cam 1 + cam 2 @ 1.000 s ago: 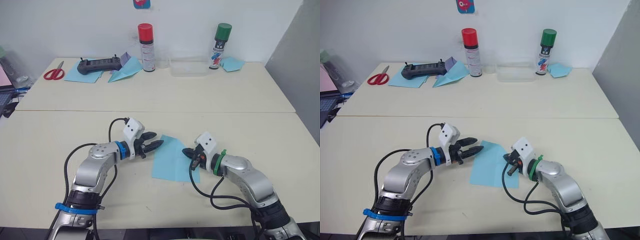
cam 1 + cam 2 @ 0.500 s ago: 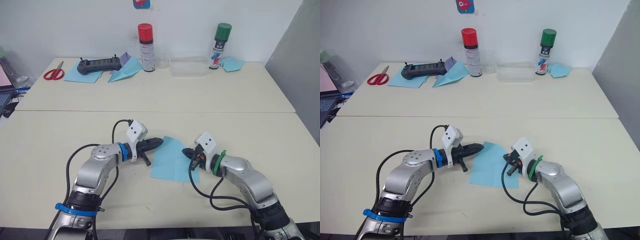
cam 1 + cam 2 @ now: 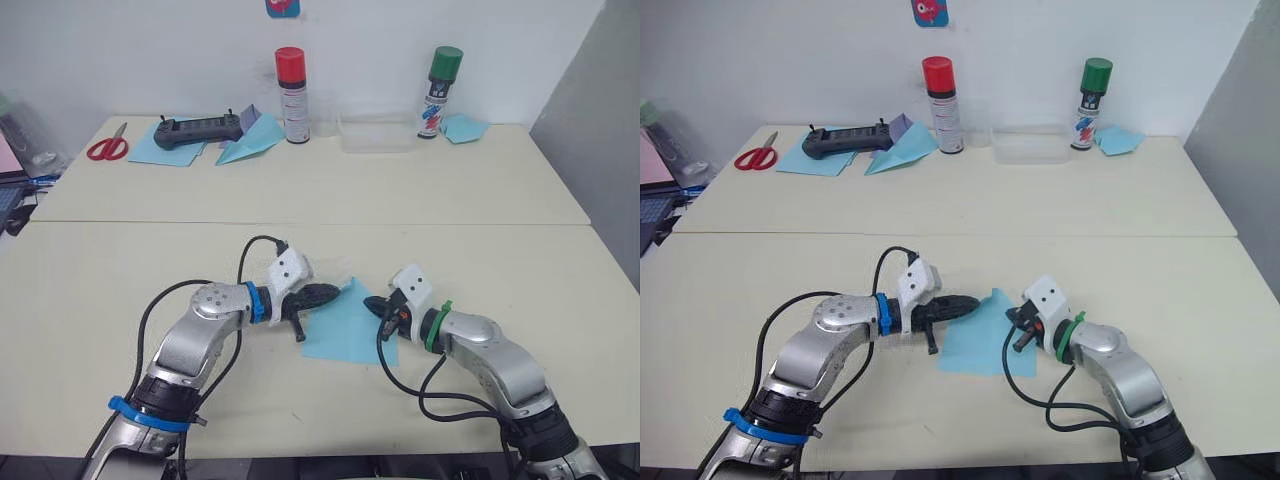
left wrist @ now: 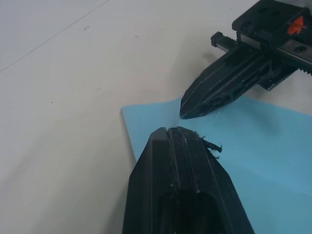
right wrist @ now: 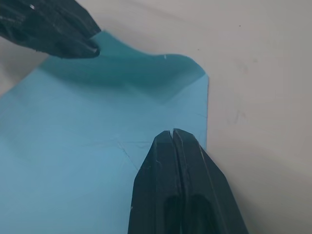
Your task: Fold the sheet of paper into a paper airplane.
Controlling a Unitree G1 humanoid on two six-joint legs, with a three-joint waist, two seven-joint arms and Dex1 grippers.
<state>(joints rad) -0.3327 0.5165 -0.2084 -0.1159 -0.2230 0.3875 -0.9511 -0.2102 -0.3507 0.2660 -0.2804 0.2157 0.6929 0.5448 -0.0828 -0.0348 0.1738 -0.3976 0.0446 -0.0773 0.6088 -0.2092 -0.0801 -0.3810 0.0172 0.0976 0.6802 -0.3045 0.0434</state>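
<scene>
Paper first: the sheet of paper [image 3: 345, 325] lies flat near the front middle of the table [image 3: 300, 200], between the two arms and not creased into anything yet, apart from its far corner curling up a bit. The left gripper [image 3: 333, 292] has its fingers pressed together and sits at that lifted far-left corner, roughly 10 o'clock on the sheet; I can't tell if any paper is actually caught. The right gripper [image 3: 373, 303] is closed too, tip resting on the right edge at about 3 o'clock like a paperweight. Left forearm reaches in low from 9 o'clock, right forearm angles in from about 4. My take for doing this step well: pin the right side firmly, carry the corner over slowly, and line up edges before flattening any crease.
</scene>
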